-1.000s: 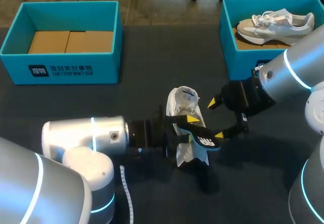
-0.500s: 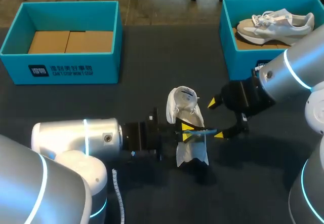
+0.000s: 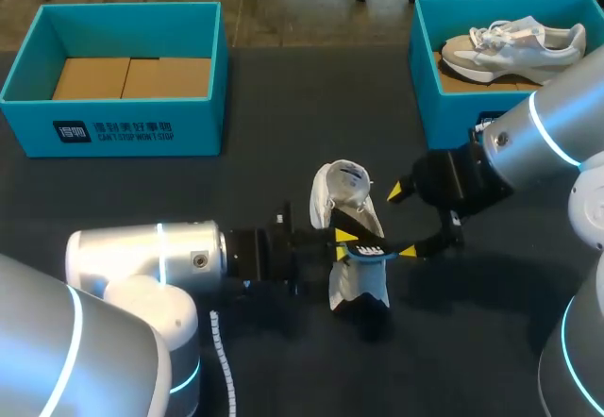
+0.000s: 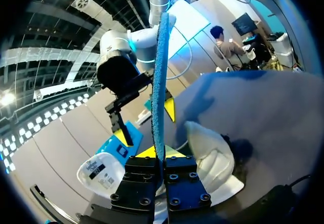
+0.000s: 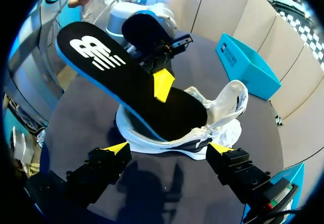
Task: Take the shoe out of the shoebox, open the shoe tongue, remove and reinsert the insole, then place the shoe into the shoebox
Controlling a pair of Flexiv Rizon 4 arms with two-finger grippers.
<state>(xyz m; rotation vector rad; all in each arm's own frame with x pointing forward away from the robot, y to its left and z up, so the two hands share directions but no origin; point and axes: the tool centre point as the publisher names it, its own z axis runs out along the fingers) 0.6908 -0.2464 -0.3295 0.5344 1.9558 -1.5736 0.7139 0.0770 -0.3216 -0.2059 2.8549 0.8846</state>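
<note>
Two grippers are flanking the shoe (image 3: 342, 183): the left gripper (image 3: 347, 245) is pinching the insole (image 5: 116, 67) slanted lengthwise into its opening, the right gripper (image 3: 400, 221) is hovering spread alongside.

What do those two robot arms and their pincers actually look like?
Both the left arm and right arm are thick, rounded silver-white tubes with glowing light-blue rings at the joints. Each ends in a black wrist block. The left tool and right tool have two black fingers with bright yellow tips. A white coiled cable hangs by the left arm.
</note>
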